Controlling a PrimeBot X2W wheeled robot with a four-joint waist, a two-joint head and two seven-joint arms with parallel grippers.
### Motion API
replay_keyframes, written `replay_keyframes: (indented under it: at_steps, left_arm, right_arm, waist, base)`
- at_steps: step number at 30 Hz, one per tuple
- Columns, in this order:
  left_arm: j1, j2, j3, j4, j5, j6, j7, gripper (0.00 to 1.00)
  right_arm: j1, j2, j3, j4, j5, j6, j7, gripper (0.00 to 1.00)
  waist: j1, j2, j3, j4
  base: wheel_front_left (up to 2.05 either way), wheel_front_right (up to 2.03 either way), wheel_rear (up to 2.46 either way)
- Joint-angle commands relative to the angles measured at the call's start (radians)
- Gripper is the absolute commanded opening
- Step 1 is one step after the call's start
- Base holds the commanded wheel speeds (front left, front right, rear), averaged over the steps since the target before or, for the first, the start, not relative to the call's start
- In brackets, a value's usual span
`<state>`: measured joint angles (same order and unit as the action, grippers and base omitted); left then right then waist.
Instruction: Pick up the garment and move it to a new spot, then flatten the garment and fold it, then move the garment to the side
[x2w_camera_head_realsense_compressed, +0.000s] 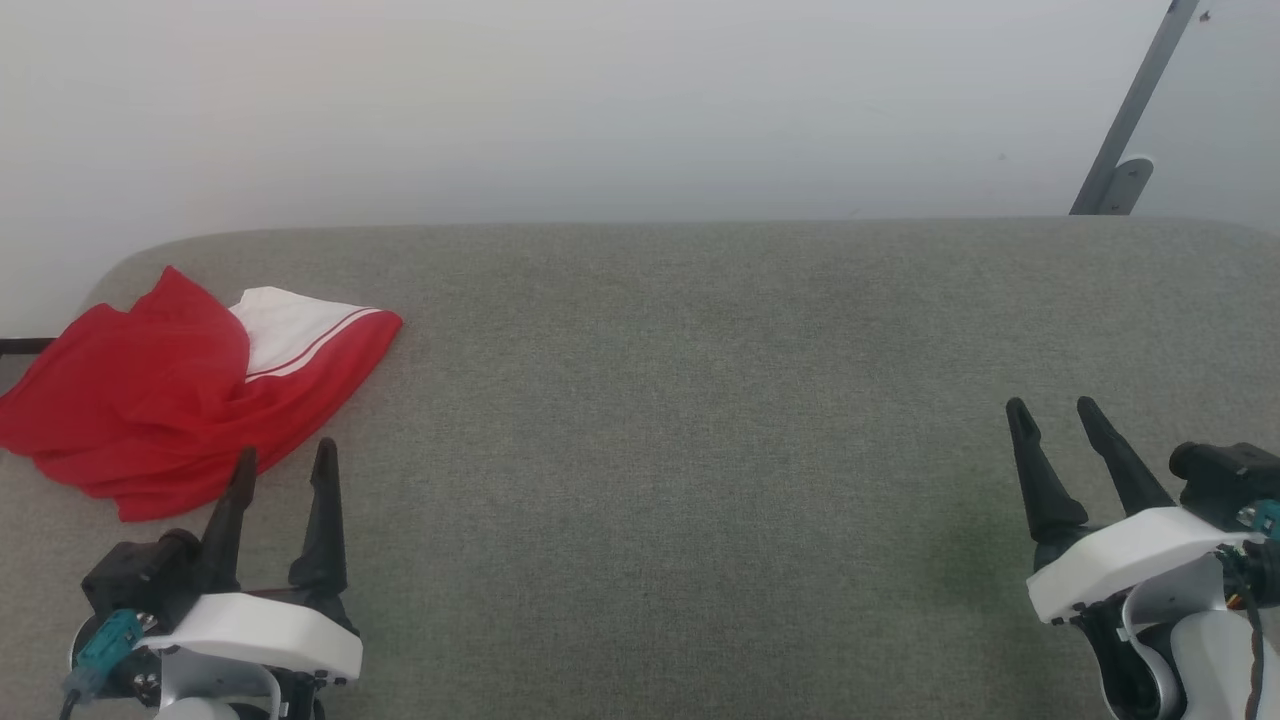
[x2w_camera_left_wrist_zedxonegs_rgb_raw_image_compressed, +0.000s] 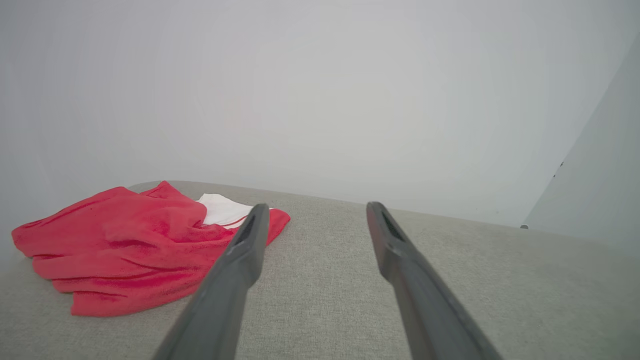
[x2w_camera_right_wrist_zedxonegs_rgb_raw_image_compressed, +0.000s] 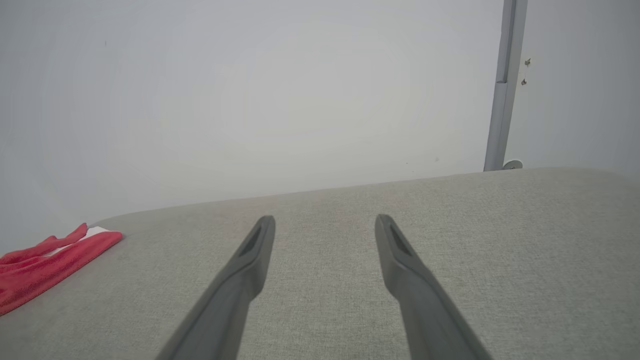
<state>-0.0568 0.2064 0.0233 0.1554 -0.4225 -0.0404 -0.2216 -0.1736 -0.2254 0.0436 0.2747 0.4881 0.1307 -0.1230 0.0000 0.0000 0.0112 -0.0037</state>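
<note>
Red garment (x2w_camera_head_realsense_compressed: 150, 410) lies crumpled at the grey counter's (x2w_camera_head_realsense_compressed: 700, 450) far left, just beyond your left gripper (x2w_camera_head_realsense_compressed: 285, 450), wide and empty like your right gripper (x2w_camera_head_realsense_compressed: 1050, 404).

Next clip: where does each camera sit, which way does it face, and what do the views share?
Head view: on the head, facing forward and down over the grey padded surface; left tool lower left near the crumpled red garment, right tool lower right, both open.
Left wrist view: on the left wrist, looking along the left tool toward the garment.
Right wrist view: on the right wrist, looking along the right tool toward the surface and a grey post.
Shared: all three show the garment.
</note>
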Motion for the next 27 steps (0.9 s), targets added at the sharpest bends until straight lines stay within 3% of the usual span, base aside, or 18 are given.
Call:
replay_keyframes:
  at_steps: [1,21,27]
  left_arm:
    - [-0.016,0.002,0.004,-0.005,0.026,-0.006,-0.010,1.00]
    - [-0.016,-0.002,0.025,0.003,0.175,-0.036,-0.046,1.00]
    - [-0.019,-0.006,0.030,0.009,0.173,-0.045,-0.045,1.00]
  right_arm:
    - [-0.016,-0.006,0.004,-0.006,-0.023,0.000,-0.006,1.00]
    - [-0.015,-0.009,-0.008,-0.014,-0.178,0.000,-0.023,1.00]
    - [-0.011,-0.003,-0.016,-0.016,-0.184,0.000,-0.019,1.00]
  waist:
    - [0.0000,0.0000,0.000,0.001]
    - [0.0000,0.0000,-0.001,0.002]
    - [0.0000,0.0000,-0.002,0.001]
  base:
    - [0.00,0.00,0.00]
    - [0.00,0.00,0.00]
    - [0.00,0.00,0.00]
